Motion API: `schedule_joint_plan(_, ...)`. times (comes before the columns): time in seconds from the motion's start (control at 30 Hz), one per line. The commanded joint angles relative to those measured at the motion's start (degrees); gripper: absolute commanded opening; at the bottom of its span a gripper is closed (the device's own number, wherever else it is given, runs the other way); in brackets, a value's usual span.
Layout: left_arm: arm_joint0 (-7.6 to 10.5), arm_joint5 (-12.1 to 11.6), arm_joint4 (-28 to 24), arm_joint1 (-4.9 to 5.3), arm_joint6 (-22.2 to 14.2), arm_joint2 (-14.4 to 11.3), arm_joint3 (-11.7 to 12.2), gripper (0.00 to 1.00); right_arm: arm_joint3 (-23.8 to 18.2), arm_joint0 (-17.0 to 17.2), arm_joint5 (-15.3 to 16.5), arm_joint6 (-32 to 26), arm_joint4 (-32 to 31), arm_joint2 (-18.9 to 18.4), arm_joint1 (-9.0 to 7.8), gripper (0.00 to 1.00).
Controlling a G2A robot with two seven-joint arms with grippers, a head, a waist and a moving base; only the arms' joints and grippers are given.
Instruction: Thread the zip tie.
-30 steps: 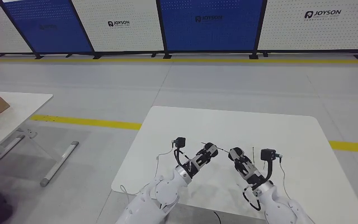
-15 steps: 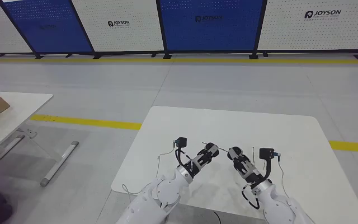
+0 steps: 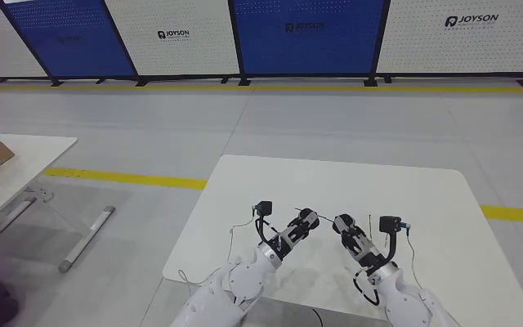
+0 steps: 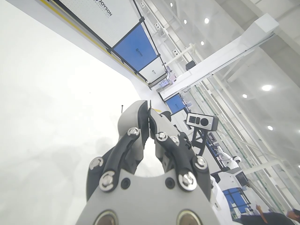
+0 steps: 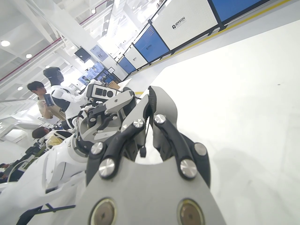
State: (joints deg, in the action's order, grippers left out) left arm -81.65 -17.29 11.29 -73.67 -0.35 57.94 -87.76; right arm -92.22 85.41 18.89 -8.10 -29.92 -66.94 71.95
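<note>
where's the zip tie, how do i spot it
Look above the white table, over its front half. The zip tie is the thin black strip pinched in the right tool, thinner than the grey fingers, with a small blocky head hanging free.

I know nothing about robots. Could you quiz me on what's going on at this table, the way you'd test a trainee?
1. True or false: the right gripper is shut on a thin black zip tie.
2. Where are the two grippers? A) far apart, at opposite table edges B) close together above the white table C) down on the floor
3. Fill in: the fingers of the left gripper are ____.
Key: 1 true; 2 B; 3 shut.
</note>
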Motion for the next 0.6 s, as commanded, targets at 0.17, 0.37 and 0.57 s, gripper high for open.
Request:
schedule_joint_plan(0.17, 0.05, 0.23, 0.27, -0.04, 0.34, -0.13, 0.06, 0.0, 0.1, 0.07, 0.17, 0.23, 0.07, -0.11, 0.01, 0.0)
schedule_joint_plan(0.37, -0.08, 0.27, 0.7, -0.09, 0.57, -0.45, -0.09, 0.0, 0.23, -0.01, 0.17, 0.11, -0.12, -0.04, 0.02, 0.0)
schedule_joint_plan(0.57, -0.1, 0.0, 0.76, -0.13, 0.89, -0.57, -0.04, 0.0, 0.53, -0.17, 0.18, -0.26, -0.17, 0.04, 0.03, 0.0)
